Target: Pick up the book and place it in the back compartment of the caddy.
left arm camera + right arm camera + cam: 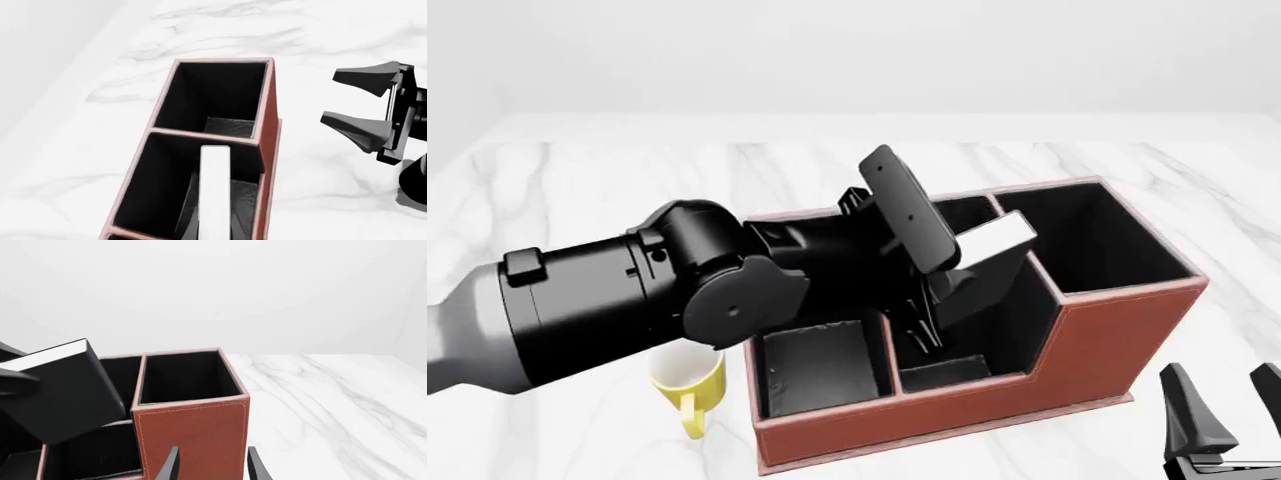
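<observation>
Front view | left end effector (941, 300) clamps book (988, 262), apparently tilted, over caddy (1094, 340) | right end effector (1225, 412) parted, empty

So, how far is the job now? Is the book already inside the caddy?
Done: the book is lifted off the table, clamped in the left gripper. In hand: it hangs tilted over the caddy, its lower end dipping into the middle section. Left: lowering it into the back compartment and letting go. The right gripper waits open beside the caddy.
</observation>
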You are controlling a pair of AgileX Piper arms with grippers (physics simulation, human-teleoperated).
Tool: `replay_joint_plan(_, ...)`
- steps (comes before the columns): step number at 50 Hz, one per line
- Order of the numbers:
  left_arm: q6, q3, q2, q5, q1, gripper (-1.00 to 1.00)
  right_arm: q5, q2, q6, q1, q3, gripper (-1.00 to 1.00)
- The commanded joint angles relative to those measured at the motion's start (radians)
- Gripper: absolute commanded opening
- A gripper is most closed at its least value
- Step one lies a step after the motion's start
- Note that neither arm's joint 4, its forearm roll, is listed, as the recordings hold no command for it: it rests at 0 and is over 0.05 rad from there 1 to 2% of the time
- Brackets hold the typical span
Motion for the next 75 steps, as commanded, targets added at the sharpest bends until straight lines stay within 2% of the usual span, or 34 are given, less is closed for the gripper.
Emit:
replay_joint_plan(1,-0.009,0.014,-0.008,-0.020,-0.015,-1.00,0.000,0.000,0.000,0.000,0.000,1.00)
replay_joint_plan(17,-0.016,-0.014,0.014,-0.021,0.027,-1.00,0.000,0.000,0.000,0.000,0.000,1.00)
replay_joint_plan(29,-0.042,0.034,0.010,-0.053,0.000,-1.00,0.000,0.000,0.000,0.000,0.000,1.00)
replay_joint_plan(55,-0.046,0.034,0.058,-0.082,0.015,-1.00,0.000,0.000,0.000,0.000,0.000,1.00)
replay_joint_plan(75,-0.076,0.071,0.103,-0.136,-0.001,-1.00,0.000,0.000,0.000,0.000,0.000,1.00)
